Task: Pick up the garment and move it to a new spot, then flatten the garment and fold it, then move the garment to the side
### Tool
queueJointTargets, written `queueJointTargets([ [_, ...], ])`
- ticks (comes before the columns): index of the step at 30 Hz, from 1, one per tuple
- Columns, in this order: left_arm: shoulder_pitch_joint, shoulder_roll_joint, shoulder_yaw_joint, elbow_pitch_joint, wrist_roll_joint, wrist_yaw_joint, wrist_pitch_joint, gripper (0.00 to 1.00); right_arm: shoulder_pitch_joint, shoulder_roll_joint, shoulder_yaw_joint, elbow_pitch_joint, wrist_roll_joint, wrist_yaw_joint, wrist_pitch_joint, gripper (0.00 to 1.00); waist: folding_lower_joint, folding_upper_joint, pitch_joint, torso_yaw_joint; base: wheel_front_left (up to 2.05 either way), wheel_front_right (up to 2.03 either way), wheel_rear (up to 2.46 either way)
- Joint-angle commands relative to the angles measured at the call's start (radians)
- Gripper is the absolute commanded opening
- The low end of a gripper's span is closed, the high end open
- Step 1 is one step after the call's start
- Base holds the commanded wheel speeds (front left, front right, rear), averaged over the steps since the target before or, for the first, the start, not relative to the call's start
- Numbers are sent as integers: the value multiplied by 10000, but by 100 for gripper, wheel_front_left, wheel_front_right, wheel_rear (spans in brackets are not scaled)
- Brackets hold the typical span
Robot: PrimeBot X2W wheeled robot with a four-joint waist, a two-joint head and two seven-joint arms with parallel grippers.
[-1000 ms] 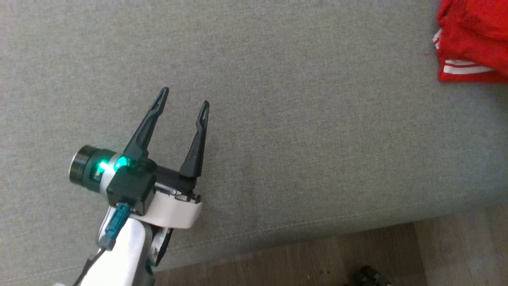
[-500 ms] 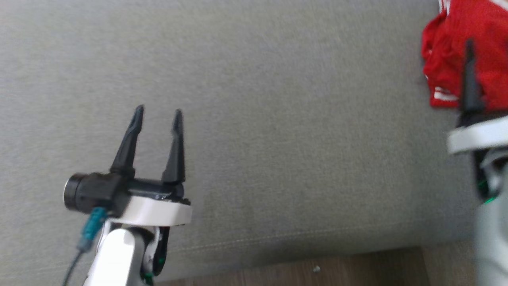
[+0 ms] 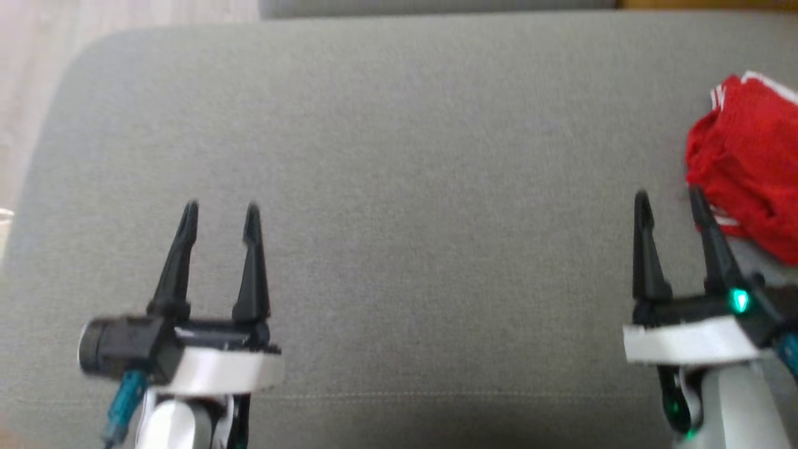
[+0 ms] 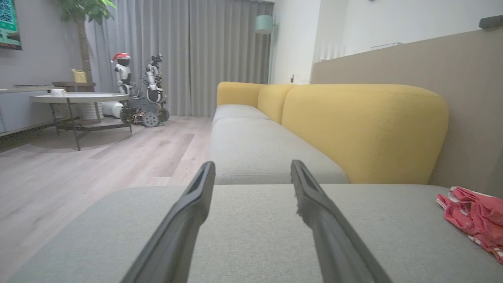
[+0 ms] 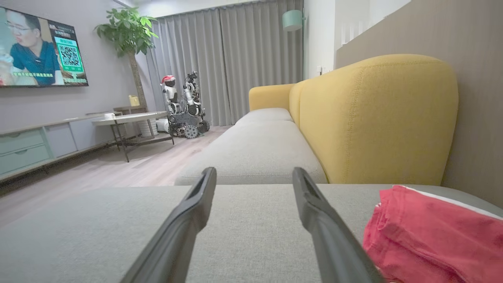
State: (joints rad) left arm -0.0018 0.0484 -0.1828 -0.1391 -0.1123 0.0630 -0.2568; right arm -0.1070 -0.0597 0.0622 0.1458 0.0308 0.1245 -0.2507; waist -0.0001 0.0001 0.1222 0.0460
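Observation:
The garment (image 3: 748, 168) is a bunched red heap with white striped trim, lying at the right edge of the grey cushion (image 3: 399, 187). It also appears as the garment (image 5: 428, 236) at the lower right of the right wrist view and the garment (image 4: 473, 216) at the far right of the left wrist view. My right gripper (image 3: 669, 199) is open just left of the heap, its right finger close to the cloth, nothing between its fingers. Over the cushion's left half, my left gripper (image 3: 220, 209) stands open and empty.
A yellow backrest (image 5: 373, 118) rises behind the cushion, with a second grey seat (image 4: 255, 145) beyond it. Wooden floor (image 4: 98, 165) lies to the left, with a round table (image 4: 78, 98) and a small robot (image 5: 180, 106) near the curtains. The cushion's front seam (image 3: 399, 396) runs near the bottom.
The head camera has swung, so the whole cushion and both grippers now show. My right gripper has come into view beside the garment with its fingers spread apart.

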Motion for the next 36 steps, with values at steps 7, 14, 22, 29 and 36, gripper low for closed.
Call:
queueJointTargets([
  [7,720,20,338,-100,264,127,-49,100,982,91,133,-949,97,62,-109,100,1,-1,-810,210,0,0,0],
  [14,1069,19,283,256,387,108,-49,100,1407,93,-224,-645,202,62,-110,100,1,-1,-991,55,0,0,0],
  [22,1022,19,310,649,342,-4,-49,100,1385,94,-227,-642,301,62,-110,100,1,-1,-993,-52,0,0,0],
  [29,1024,19,329,735,338,0,-49,100,1412,94,-201,-639,302,62,-110,100,1,-1,-1016,-88,0,0,0],
  [36,1462,-2,-22,1438,330,44,9,0,1682,115,-444,48,330,-4,23,0,1,-1,-1008,-107,0,0,0],
])
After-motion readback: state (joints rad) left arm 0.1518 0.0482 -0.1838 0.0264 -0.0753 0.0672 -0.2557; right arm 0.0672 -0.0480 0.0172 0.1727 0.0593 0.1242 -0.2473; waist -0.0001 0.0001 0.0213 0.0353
